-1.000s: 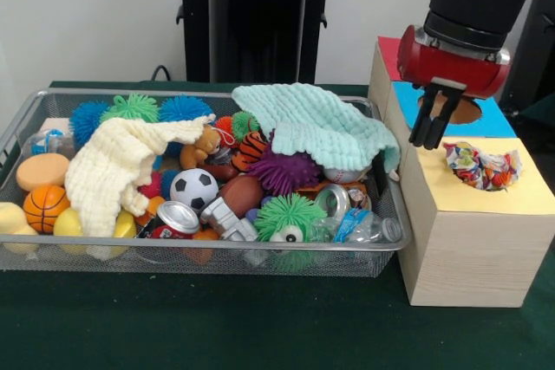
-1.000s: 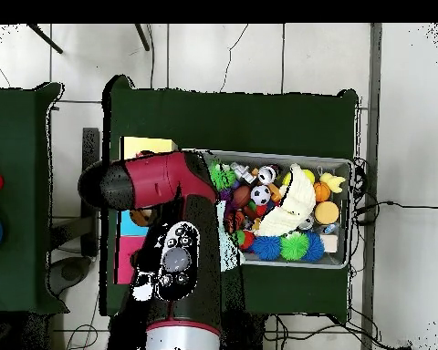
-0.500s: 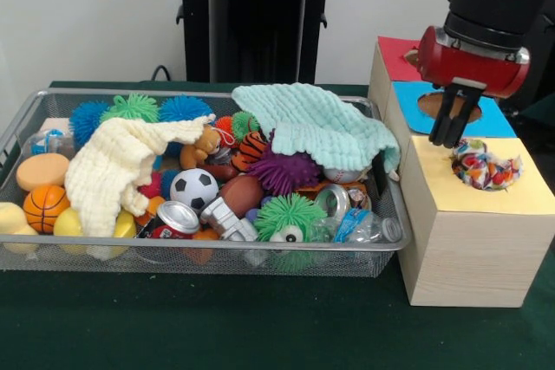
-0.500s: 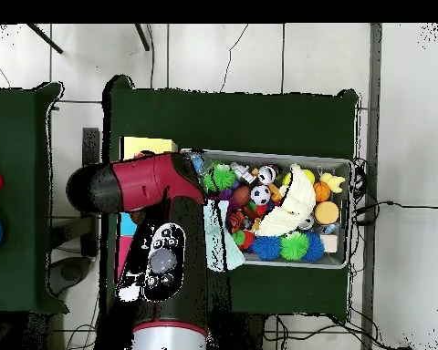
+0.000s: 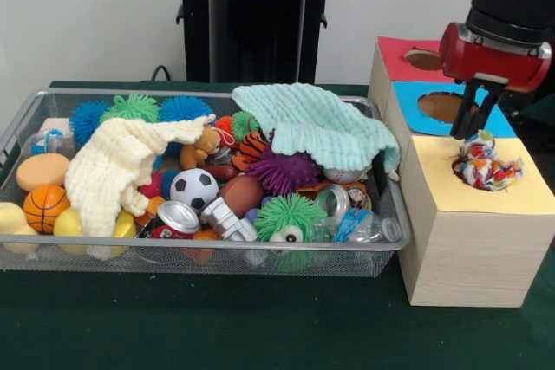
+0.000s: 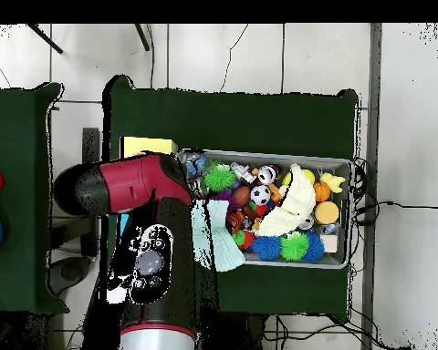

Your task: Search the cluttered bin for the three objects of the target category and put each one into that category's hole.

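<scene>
Here, patterned cloth (image 5: pixel 488 168) in yellow hole, fingers (image 5: pixel 466 119) together, just above it.

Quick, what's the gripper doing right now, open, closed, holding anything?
Gripper: fingers close together, looks shut and empty, just above the multicolored cloth sitting in the yellow hole.

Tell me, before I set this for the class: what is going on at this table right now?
A red and black robot arm is sorting items from a cluttered wire bin into a wooden box with coloured holes. Its pincer hangs just above the yellow panel's hole, where a multicoloured cloth bundle sits partly pushed in. The pincer looks shut and empty. The bin holds balls, spiky toys, cans and two cloths.
</scene>
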Available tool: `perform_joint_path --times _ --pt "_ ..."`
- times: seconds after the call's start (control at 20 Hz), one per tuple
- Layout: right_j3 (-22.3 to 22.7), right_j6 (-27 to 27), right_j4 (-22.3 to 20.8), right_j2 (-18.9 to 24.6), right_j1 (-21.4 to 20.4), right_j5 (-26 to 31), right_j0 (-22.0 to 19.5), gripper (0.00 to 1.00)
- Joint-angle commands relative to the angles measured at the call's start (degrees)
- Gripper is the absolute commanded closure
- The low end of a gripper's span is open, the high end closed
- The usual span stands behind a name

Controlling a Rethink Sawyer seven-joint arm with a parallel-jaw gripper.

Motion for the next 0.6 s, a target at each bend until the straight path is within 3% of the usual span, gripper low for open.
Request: perform_joint_path --times 0.05,0.4,0.6 --pt "2.79 5.42 1.98 4.49 2.73 5.4 -0.37 1.0" --pt "2.47 5.33 2.81 4.1 2.23 6.46 -0.32 1.0" --pt "-0.8 6.78 1.45 2.76 6.64 3.14 0.03 1.0"
